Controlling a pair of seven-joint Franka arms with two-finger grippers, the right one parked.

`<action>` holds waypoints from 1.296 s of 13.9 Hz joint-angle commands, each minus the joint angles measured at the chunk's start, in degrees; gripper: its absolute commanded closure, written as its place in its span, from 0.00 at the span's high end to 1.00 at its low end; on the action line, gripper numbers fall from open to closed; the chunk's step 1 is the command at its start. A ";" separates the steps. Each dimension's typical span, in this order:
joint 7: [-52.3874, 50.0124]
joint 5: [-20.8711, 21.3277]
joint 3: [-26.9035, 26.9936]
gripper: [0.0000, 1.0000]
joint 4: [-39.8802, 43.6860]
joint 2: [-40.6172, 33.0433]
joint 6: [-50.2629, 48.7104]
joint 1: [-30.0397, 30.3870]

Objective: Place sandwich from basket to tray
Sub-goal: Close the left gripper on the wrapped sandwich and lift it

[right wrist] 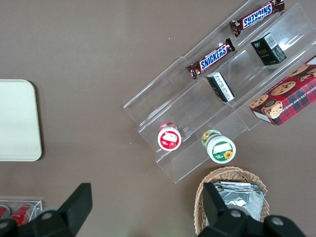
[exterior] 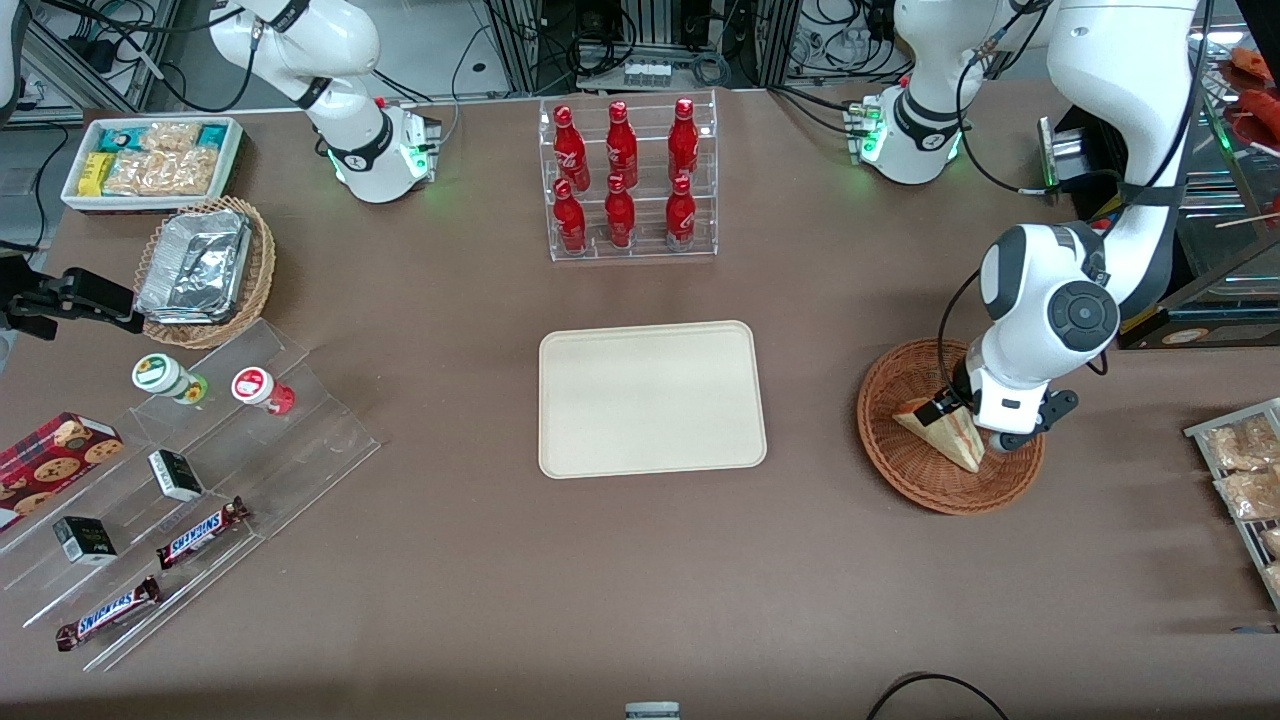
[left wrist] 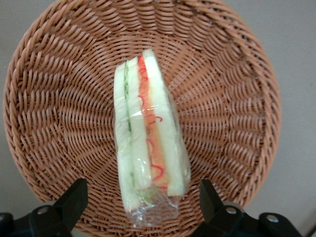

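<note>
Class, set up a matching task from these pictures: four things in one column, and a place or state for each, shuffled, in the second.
1. sandwich
2. tray
3. gripper
4. basket

A. bare, at the table's middle
B. open, fingers either side of the sandwich
C. lying in the basket
D. on the table toward the working arm's end

Pairs: 1-C, 2-A, 3-B, 4-D

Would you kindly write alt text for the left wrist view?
A plastic-wrapped sandwich with red and green filling stands on edge in a round woven basket. The open pincer hangs just above it, one finger on each side, not touching.
</note>
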 commanded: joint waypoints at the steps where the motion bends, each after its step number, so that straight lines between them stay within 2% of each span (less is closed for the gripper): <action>1: -0.97 0.51 0.23 1.00 -1.35 0.10 2.65 0.03; 4: -1.41 -0.10 0.23 0.88 -1.09 1.33 3.97 0.03; 5: -1.58 -0.36 0.23 0.74 -0.83 1.86 3.98 0.03; 7: -3.07 -0.45 0.23 0.21 0.22 2.65 4.07 -0.06; 8: -3.16 -0.45 0.23 0.00 0.66 2.92 3.89 -0.06; 12: -2.64 0.33 0.14 0.00 2.86 2.31 1.53 -0.50; 15: -1.06 2.43 -0.30 0.00 11.53 0.81 -12.49 -1.81; 18: -1.05 2.89 -0.38 0.00 23.39 1.51 -24.91 -6.90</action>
